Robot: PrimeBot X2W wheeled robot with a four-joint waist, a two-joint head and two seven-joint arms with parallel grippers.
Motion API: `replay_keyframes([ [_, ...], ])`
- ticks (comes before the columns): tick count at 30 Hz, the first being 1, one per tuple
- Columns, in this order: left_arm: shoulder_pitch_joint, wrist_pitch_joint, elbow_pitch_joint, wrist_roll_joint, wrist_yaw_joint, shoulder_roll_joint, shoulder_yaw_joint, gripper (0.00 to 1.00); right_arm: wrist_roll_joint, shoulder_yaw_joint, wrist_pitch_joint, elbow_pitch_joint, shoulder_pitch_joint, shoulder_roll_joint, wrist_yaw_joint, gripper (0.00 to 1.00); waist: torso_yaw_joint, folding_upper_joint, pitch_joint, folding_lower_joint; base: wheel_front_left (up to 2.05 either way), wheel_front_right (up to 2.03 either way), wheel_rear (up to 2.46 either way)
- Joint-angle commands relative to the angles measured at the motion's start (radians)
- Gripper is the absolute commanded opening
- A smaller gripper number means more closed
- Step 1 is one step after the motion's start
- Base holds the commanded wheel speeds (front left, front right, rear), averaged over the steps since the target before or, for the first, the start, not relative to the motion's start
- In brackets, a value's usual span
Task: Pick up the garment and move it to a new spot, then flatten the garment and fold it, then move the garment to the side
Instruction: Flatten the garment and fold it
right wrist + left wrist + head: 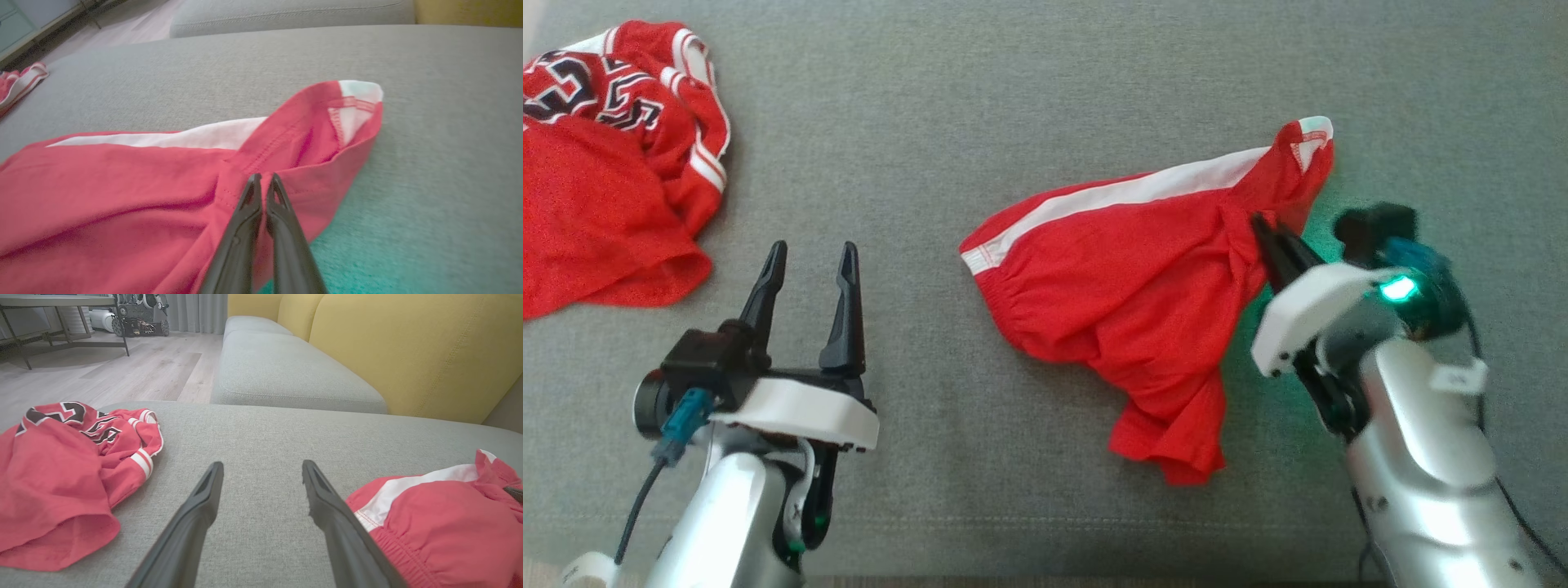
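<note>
Right wrist view has the right gripper (263, 179) clenched, its two dark fingers pressed together on a raised ridge of the garment (122, 183), a pair of red shorts with a white stripe (171, 139), just below the open leg hem (351, 102). From the head view the shorts lie crumpled right of centre on the grey sofa cushion (1045, 98). The cloth puckers toward the pinch, which suggests the fabric is caught rather than merely touched. The left gripper (813, 257) hovers with fingers spread and nothing between them. The step in hand reads as the release. To do it well, lift slowly and straight up so the thin pinch does not slip off the seam. Leave the shorts on bare cushion, well apart from the second red jersey (605, 180) at the far left, so the two do not tangle. A second grasp by the left gripper at the waistband would help with spreading later.
</note>
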Motion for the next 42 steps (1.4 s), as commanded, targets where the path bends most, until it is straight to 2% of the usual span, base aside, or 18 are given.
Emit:
replay_keyframes([
  [1,-0.036,-0.012,-0.031,0.013,-0.005,0.010,0.047,1.00,0.019,-0.010,-0.030,-0.051,0.036,0.006,0.008,0.00,-0.008,0.0000,0.000,0.0000,0.00,0.00,0.00],
  [9,-0.028,-0.012,-0.032,0.029,-0.020,0.007,0.058,1.00,0.078,-0.156,-0.087,-0.111,0.207,0.006,0.008,0.00,-0.044,0.0000,0.002,0.0000,0.00,0.00,0.00],
  [14,-0.030,-0.012,-0.033,0.035,-0.026,0.011,0.060,1.00,0.107,-0.195,-0.095,-0.110,0.253,0.006,0.008,0.00,-0.058,0.0000,0.010,0.0000,0.00,0.00,0.00],
  [15,-0.031,-0.012,-0.032,0.036,-0.028,0.012,0.060,1.00,0.116,-0.198,-0.099,-0.109,0.260,0.006,0.008,0.13,-0.061,0.0000,0.013,0.0000,0.00,0.00,0.00],
  [16,-0.032,-0.012,-0.031,0.037,-0.029,0.013,0.060,1.00,0.125,-0.202,-0.103,-0.105,0.266,0.006,0.008,0.44,-0.063,0.0000,0.014,0.0000,0.00,0.00,0.00],
  [17,-0.034,-0.012,-0.031,0.038,-0.030,0.013,0.060,1.00,0.129,-0.203,-0.104,-0.100,0.271,0.006,0.008,1.00,-0.065,0.0000,0.015,0.0000,0.00,0.00,0.00],
  [23,-0.034,-0.012,-0.023,0.040,-0.032,0.012,0.059,1.00,0.140,-0.197,-0.161,-0.120,0.289,0.006,0.008,1.00,-0.069,0.0000,0.013,0.0000,0.00,0.00,0.00],
  [31,-0.016,-0.012,-0.027,0.043,-0.011,0.012,0.074,1.00,0.069,-0.204,-0.246,-0.322,0.309,0.006,0.008,1.00,-0.066,0.0000,-0.021,0.0000,0.00,0.00,0.00],
  [36,0.005,-0.012,-0.037,0.043,0.006,0.014,0.090,1.00,0.012,-0.198,-0.234,-0.453,0.323,0.006,0.008,1.00,-0.059,0.0000,-0.052,0.0000,0.00,0.00,0.00],
  [42,0.035,-0.011,-0.036,0.041,0.014,0.025,0.096,1.00,-0.024,-0.163,-0.188,-0.538,0.359,0.006,0.008,1.00,-0.051,0.0000,-0.083,0.0000,0.00,0.00,0.00],
])
